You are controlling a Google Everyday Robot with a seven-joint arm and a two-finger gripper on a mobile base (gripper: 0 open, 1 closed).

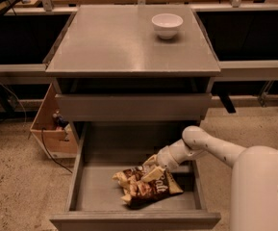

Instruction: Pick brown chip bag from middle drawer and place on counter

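Note:
The brown chip bag [145,186] lies crinkled on the floor of the open middle drawer [88,196], right of centre and near the front. My gripper [151,170] reaches in from the right on the white arm [201,146] and sits on the bag's upper edge, touching it. The grey counter [114,42] is the cabinet top above, with a white bowl [167,24] at its back right.
The shorter upper drawer front [133,107] juts out a little above the open drawer. An open cardboard box [54,129] stands on the floor left of the cabinet. My white base [261,191] fills the lower right. Speckled floor lies to the left.

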